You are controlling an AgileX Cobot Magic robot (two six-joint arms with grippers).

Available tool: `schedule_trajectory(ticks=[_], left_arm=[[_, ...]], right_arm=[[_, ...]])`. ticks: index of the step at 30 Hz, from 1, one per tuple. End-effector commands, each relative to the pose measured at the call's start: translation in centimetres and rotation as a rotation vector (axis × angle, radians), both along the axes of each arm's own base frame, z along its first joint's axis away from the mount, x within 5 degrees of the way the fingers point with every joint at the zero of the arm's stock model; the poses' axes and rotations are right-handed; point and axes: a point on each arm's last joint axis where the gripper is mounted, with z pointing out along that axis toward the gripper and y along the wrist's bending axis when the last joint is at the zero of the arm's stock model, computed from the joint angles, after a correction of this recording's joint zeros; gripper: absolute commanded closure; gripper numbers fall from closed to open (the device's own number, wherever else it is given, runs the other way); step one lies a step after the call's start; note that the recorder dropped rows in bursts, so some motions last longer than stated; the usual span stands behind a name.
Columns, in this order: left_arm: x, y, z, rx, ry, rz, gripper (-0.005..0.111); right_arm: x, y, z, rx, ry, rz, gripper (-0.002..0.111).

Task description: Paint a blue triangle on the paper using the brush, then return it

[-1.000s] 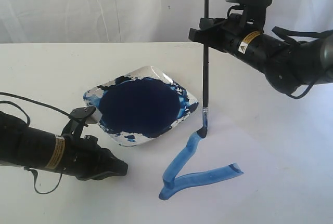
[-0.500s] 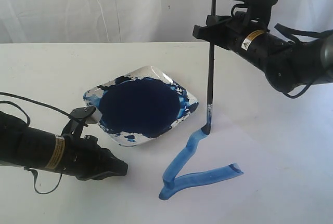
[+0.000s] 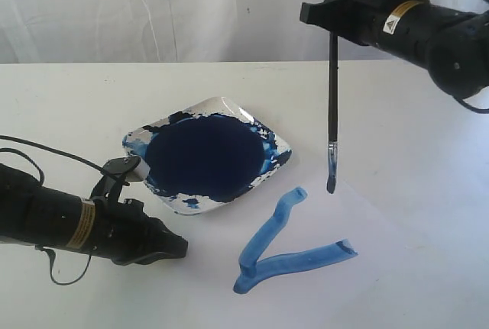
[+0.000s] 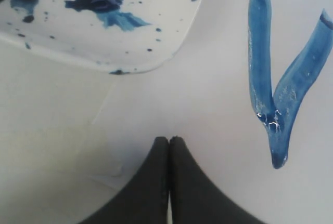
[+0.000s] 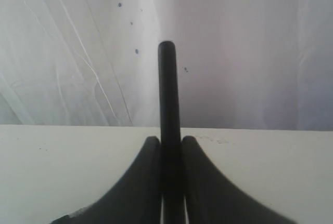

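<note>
The blue triangle [image 3: 284, 246] is only a V so far: two wet strokes meeting at 7 o'clock on the paper [image 3: 374, 275], with the side between their upper ends missing. The brush [image 3: 332, 85] hangs upright, its bristles [image 3: 331, 180] clear of the sheet and just at 3 o'clock of the nearer stroke's free end.

The likely trouble is a closing stroke that lands short of either end and leaves a gap. A drip from the stained bristles onto bare paper is another risk. The handle may also tip when pressed down, since it is held far from the tip.

The right fingers [image 5: 144, 182] are clamped on the handle high up, at 12 o'clock from the bristles. The left fingers [image 4: 151, 182] are pressed together holding nothing, low over the bench [image 3: 69, 92] at 9 o'clock of the V, near the dish [image 3: 136, 140] of navy paint pool [image 3: 202, 153].
</note>
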Motion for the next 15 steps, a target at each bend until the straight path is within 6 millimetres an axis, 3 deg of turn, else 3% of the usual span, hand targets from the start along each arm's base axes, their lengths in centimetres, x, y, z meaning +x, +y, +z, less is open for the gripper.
schedule_trajectory(ticks=[1,7,12,15], left_arm=[[0.0,-0.1,0.0,0.004,-0.004,-0.003,0.107],[0.0,-0.1,0.0,0.004,-0.004,-0.003,0.107],[0.0,-0.1,0.0,0.004,-0.004,-0.003,0.107],[0.0,-0.1,0.0,0.004,-0.004,-0.003,0.107]], right_arm=[[-1.3,-1.0,1.7,-0.045,0.046,-0.025,0.108],[-2.4,-1.8,1.7,-0.138,0.147,-0.045,0.108],[-2.6,-1.9,0.8,-0.148,0.189,-0.051,0.108],[-2.9,-1.6,-0.8,-0.156,0.211,-0.032,0.108]])
